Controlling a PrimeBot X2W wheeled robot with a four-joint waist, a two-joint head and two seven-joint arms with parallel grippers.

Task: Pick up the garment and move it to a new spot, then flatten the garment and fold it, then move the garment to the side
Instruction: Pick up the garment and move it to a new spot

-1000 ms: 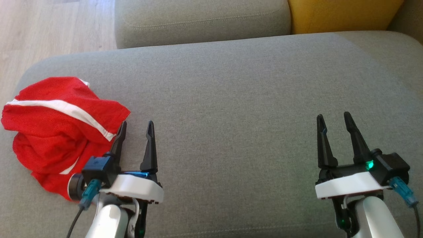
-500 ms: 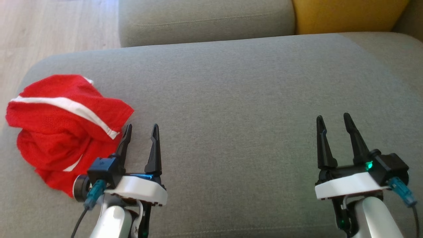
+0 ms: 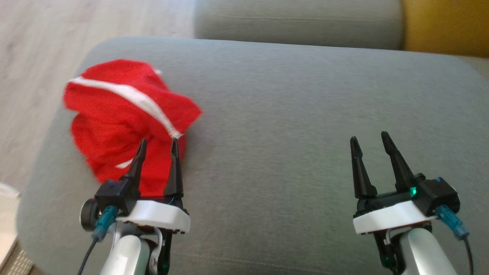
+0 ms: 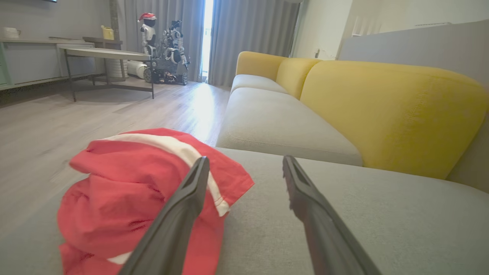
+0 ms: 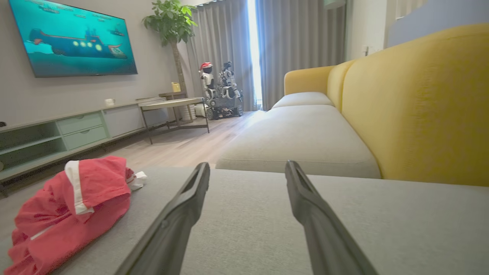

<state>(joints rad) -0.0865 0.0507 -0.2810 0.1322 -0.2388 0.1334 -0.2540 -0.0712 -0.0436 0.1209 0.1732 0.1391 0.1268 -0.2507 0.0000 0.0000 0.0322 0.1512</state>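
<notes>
The garment [image 3: 122, 110], red with a white stripe, lies crumpled in the left half of the head view, on the grey cushion [image 3: 290, 107] near its left end (pale floor [image 3: 34, 49] runs beyond that end). The left gripper [image 3: 159, 140], lower left, has its fingers spread wide and holds nothing. Their tips overlap the garment's lower right edge, contact unclear. The right gripper [image 3: 368, 136], lower right, is equally wide and empty over bare cushion, well apart from the garment. A yellow backrest [image 3: 447, 26] sits upper right.
</notes>
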